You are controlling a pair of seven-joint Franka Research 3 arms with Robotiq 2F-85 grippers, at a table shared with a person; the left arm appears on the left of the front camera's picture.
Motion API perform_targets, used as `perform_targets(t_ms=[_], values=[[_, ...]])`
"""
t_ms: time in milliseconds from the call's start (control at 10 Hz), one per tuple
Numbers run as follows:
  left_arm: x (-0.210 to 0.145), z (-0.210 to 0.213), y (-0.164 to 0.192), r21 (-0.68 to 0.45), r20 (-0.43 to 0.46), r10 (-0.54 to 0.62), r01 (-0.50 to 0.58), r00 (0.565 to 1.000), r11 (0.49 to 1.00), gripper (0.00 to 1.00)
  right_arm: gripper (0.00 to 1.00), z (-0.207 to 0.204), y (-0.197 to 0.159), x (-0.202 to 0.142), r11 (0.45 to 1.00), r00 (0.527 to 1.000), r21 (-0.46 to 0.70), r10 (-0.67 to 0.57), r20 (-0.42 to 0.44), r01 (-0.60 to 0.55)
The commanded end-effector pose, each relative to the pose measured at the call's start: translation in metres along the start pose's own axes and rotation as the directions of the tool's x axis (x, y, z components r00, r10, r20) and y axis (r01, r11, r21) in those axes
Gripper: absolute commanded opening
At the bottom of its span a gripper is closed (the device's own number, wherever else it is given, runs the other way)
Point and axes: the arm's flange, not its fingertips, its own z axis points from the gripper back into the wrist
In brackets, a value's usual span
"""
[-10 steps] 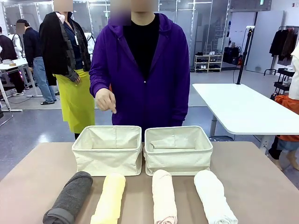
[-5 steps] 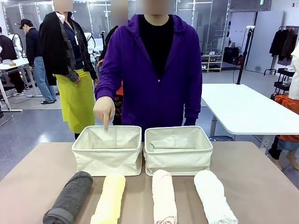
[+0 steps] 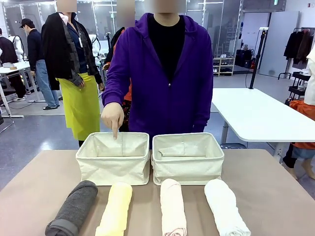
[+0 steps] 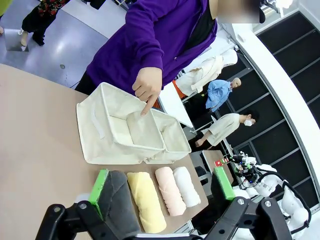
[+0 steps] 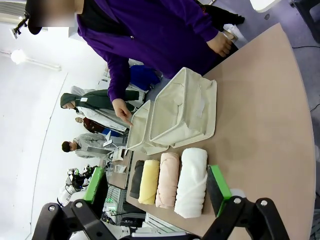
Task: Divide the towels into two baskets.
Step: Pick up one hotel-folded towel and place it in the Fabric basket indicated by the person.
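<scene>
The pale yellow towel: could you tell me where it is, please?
In the front view, the pale yellow towel lies left of centre, between the dark grey towel and the cream-beige towel, just in front of the left basket.

Along the bottom edge, right gripper [image 5: 157,187], green pads spread wide. Mid-frame on the table [image 5: 270,130], side by side from left to right: dark grey towel [image 5: 136,178], pale yellow towel [image 5: 149,181], cream-beige towel [image 5: 167,180], white towel [image 5: 192,182]. Above these, right basket [image 5: 192,112] touching left basket [image 5: 138,131]. Person's hand [image 5: 122,109] at left basket's rim, finger pointing in.
</scene>
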Motion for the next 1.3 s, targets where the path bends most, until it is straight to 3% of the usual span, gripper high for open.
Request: perform_targets(t_ms=[0,100,300,500,800,1200], values=[[0.0,-0.011,-0.019,0.012,-0.136,-0.09,0.092,0.987,0.996,1.0,1.0,0.003,0.002,0.0,1.0,1.0,0.006,0.011,-0.004,-0.011],[-0.008,-0.035,-0.037,0.006,-0.285,-0.165,0.174,0.944,0.985,1.0,1.0,0.003,0.002,0.0,1.0,1.0,0.006,0.011,-0.004,-0.011],[-0.022,-0.074,-0.058,0.005,-0.437,-0.203,0.228,0.876,0.974,1.0,1.0,0.003,0.002,0.0,1.0,1.0,0.006,0.011,-0.004,-0.011],[-0.049,-0.108,-0.063,0.111,-0.563,-0.15,0.254,0.813,0.961,1.0,1.0,0.003,0.002,0.0,1.0,1.0,0.006,0.011,-0.004,-0.011],[-0.09,-0.154,-0.068,0.21,-0.686,-0.16,0.403,0.71,0.891,1.0,1.0,0.003,0.002,0.0,1.0,1.0,0.006,0.011,-0.004,-0.011],[-0.137,-0.194,-0.055,0.231,-0.791,-0.121,0.475,0.6,0.849,1.0,1.0,0.003,0.002,0.0,1.0,1.0,0.006,0.011,-0.004,-0.011]])
